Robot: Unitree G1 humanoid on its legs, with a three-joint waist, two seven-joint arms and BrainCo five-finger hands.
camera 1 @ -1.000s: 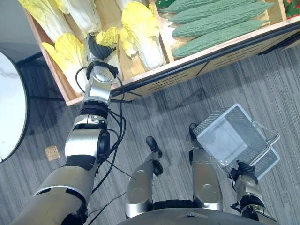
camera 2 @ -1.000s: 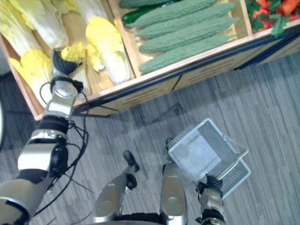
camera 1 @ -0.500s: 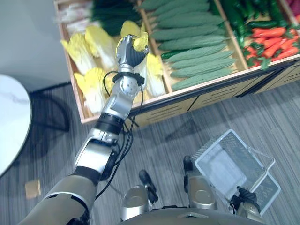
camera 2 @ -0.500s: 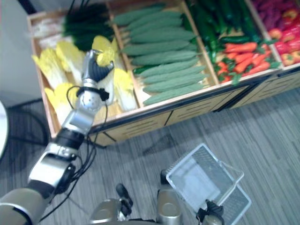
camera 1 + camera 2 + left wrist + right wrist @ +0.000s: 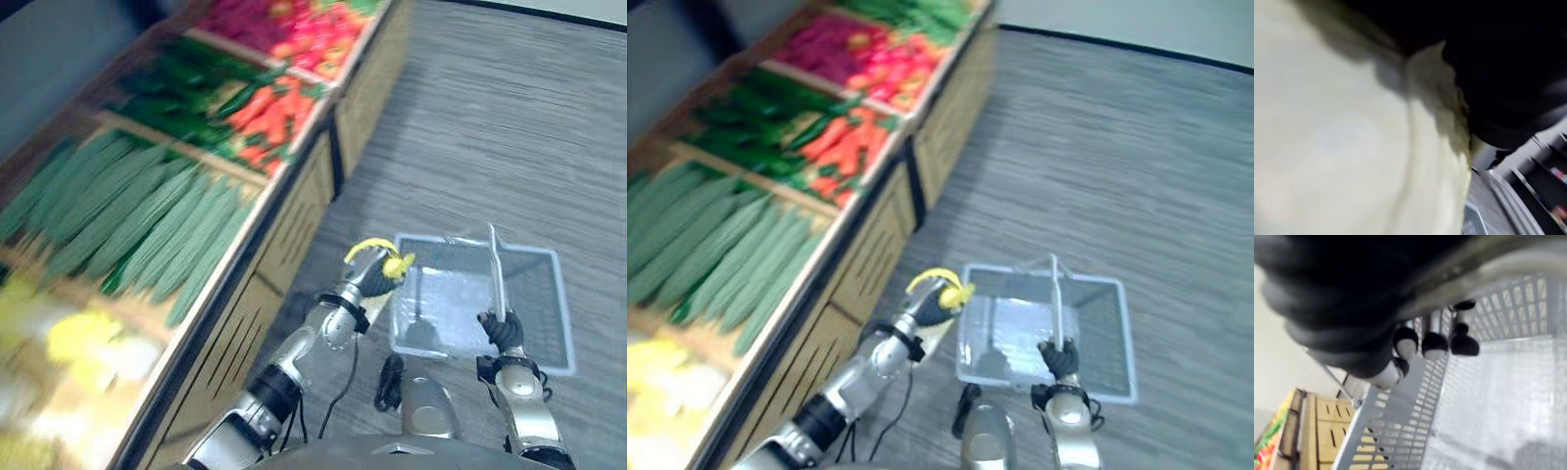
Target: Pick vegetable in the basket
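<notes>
Counter on the left, stocked with green and red vegetables. We note the left hand curled round a yellow cabbage, by the left rim of the basket. On the near right, the right hand is clenched on the basket's handle.

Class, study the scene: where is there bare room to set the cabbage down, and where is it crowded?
The basket is bare inside, between its mesh walls, beside the handle the right hand grips. The left hand holds the cabbage at its shelf-side rim. Grey floor beyond is open; the shelf bins are packed.
</notes>
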